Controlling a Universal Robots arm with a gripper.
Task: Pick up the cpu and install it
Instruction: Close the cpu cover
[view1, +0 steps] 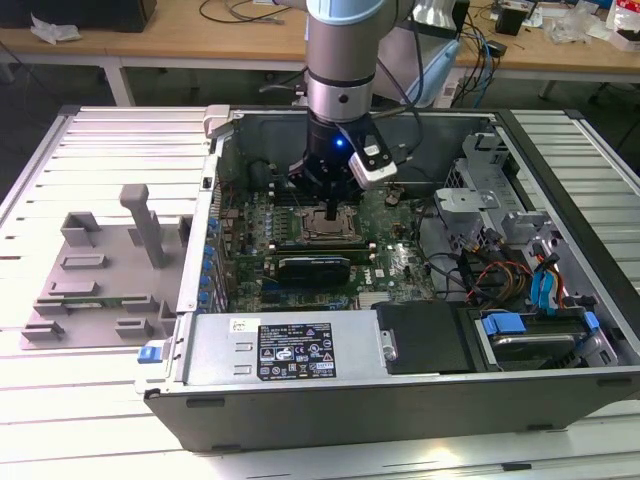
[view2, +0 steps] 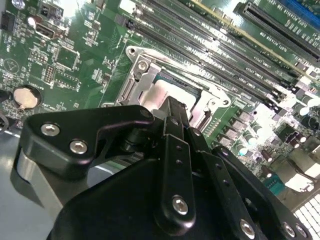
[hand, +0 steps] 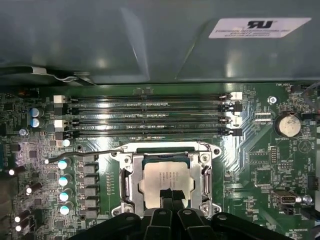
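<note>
Cpu (hand: 161, 176) lies in socket (hand: 128, 186) just under tool (hand: 170, 194).

Open computer case (view1: 200, 260) lies on its side on the slatted white counter (view1: 70, 410), mid-frame in the exterior view. Green motherboard (view1: 400, 262) inside, with a black expansion card (view1: 315, 267) across it. Silver power supply (view1: 215, 348) along the case's lower edge. Blue-tabbed drive bay (view1: 540, 335) lower right. Grey moulded fixture (view1: 100, 275) at the exterior view's left, just beside the case. First wrist view: parallel dark memory slots (hand: 150, 115), coin cell (hand: 286, 125) nearby.
</note>
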